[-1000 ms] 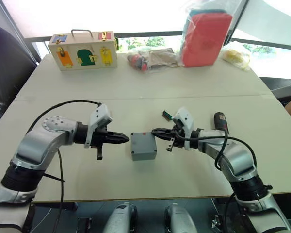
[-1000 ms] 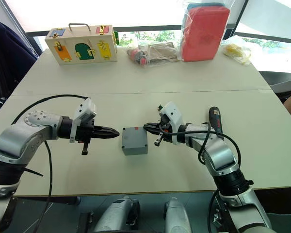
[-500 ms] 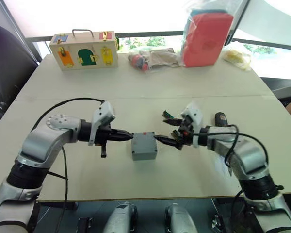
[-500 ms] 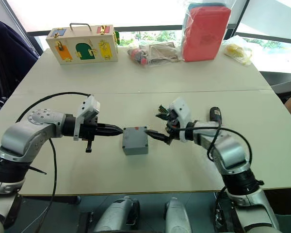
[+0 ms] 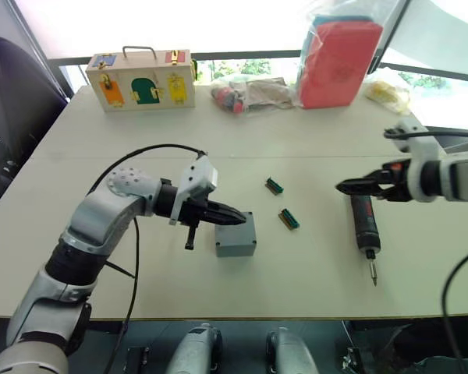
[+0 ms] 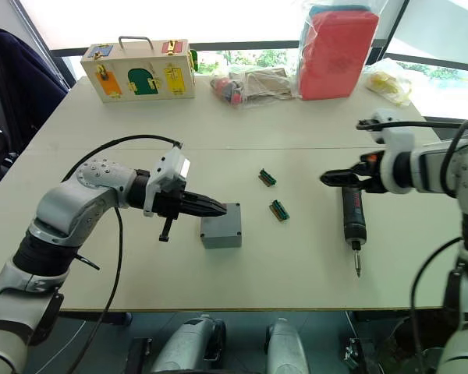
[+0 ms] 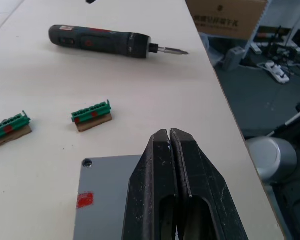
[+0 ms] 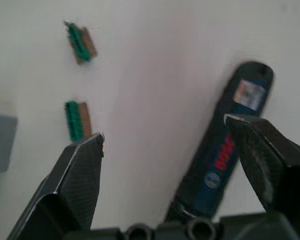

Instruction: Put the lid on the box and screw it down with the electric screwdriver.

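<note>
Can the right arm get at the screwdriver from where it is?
Probably yes. The right gripper hangs open just over the rear end of the screwdriver, which lies alone on the table with nothing over it; the two green strips lie well aside.

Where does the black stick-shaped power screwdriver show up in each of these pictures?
Left eye view: the black stick-shaped electric screwdriver lies flat on the table's right side, below the open right gripper.
Right eye view: same spot, right of centre.
Left wrist view: lying across the far tabletop.
Right wrist view: between the spread fingers, nearer one of them.
Shared landmark: the two small green bit strips lie beside it in all four.
</note>
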